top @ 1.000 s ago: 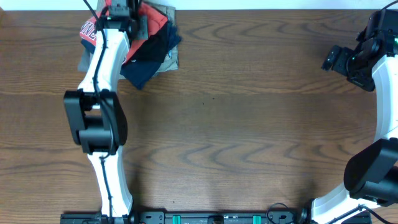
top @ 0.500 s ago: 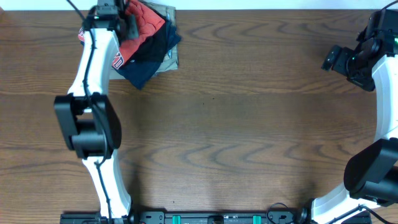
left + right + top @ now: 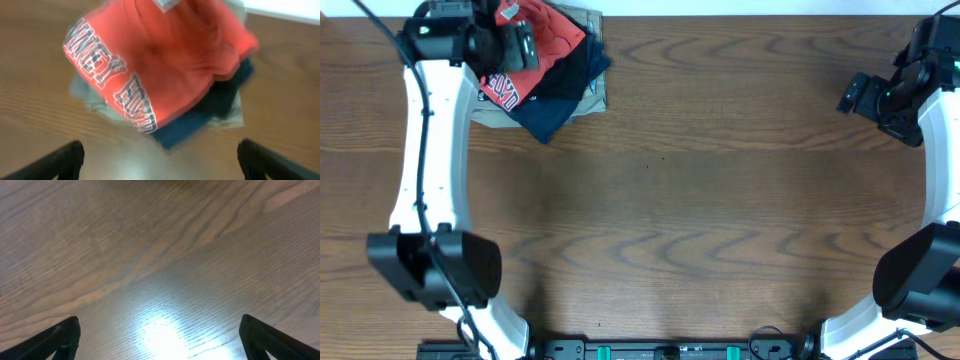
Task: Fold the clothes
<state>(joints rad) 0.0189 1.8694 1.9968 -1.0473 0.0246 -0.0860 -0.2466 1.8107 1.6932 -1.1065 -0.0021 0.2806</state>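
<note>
a: where is the pile?
b: clothes pile (image 3: 555,75) is seen at the far edge of the table (image 3: 720,200), orange shirt (image 3: 150,65) on top, navy garment (image 3: 545,115) showing under it.
a: grippers?
b: left gripper (image 3: 159,155) is rising high above the pile's left part, jaws spread, nothing gripped. right gripper (image 3: 160,335) is well apart from the pile, jaws also spread. bare wood lies between.
</note>
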